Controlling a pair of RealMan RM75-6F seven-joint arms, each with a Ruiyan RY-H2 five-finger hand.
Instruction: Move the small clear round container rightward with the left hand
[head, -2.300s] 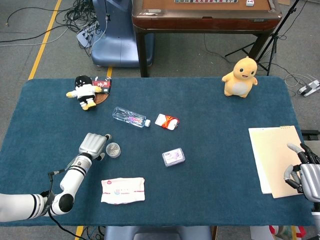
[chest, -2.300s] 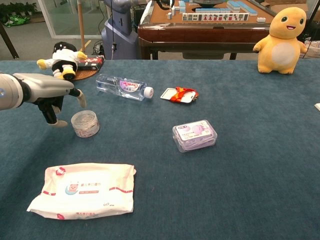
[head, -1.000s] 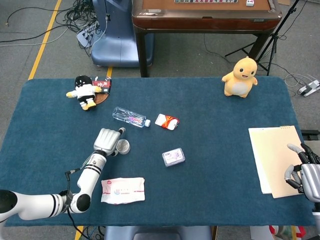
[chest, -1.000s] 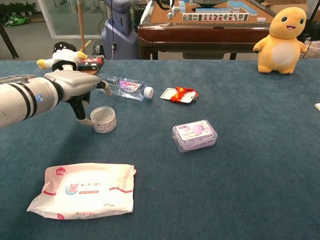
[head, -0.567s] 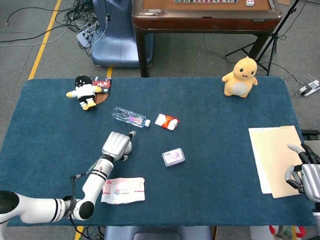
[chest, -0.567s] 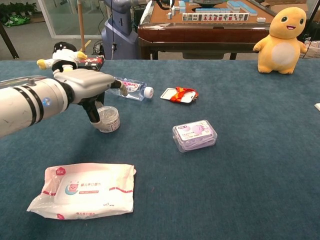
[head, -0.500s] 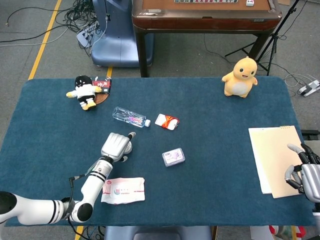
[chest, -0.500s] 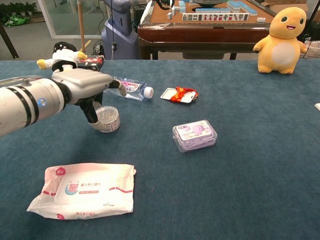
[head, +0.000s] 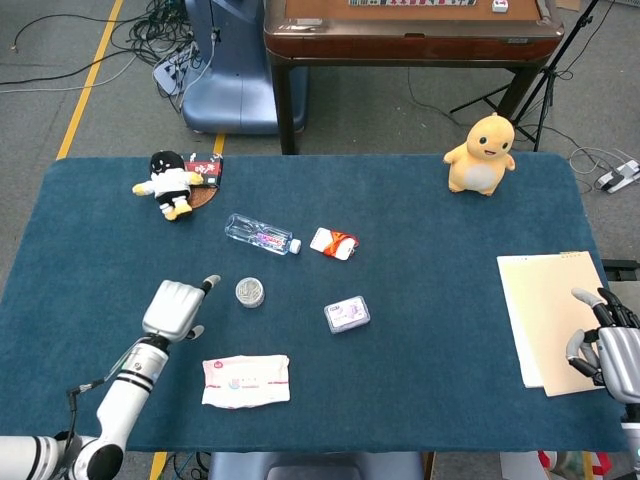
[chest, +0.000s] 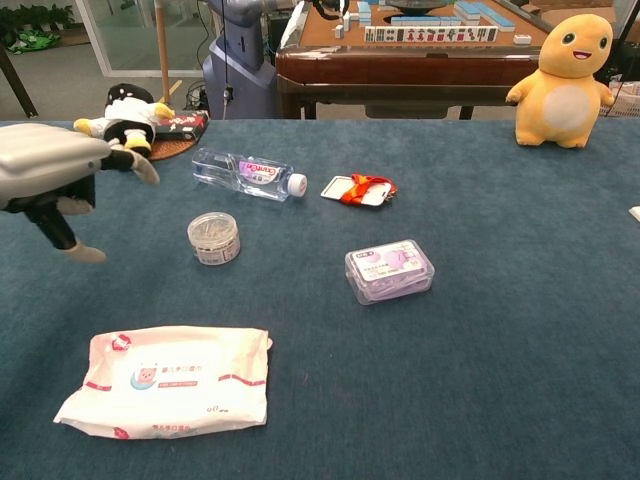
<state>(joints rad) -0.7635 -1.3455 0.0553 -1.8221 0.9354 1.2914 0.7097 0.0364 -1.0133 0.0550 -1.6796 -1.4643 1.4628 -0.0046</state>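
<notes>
The small clear round container (head: 249, 292) (chest: 214, 238) stands upright on the blue table, below the lying water bottle (head: 261, 235) (chest: 248, 173). My left hand (head: 174, 308) (chest: 52, 172) hovers to its left, apart from it, fingers spread and holding nothing. My right hand (head: 606, 347) hovers at the table's far right edge beside the beige folder (head: 553, 315), fingers loosely curled with nothing visible in them; the chest view does not show it.
A wet-wipes pack (head: 246, 380) (chest: 168, 381) lies in front of the container. A purple-labelled clear box (head: 347, 314) (chest: 390, 270) sits to its right, a red-and-white packet (head: 333, 243) (chest: 360, 189) behind. A black-and-white plush (head: 168, 183) and yellow plush (head: 481, 154) are at the back.
My left hand pushed the container rightward, then let go and drew back to the left. The container now stands alone, further right than at the start. The right hand stayed put.
</notes>
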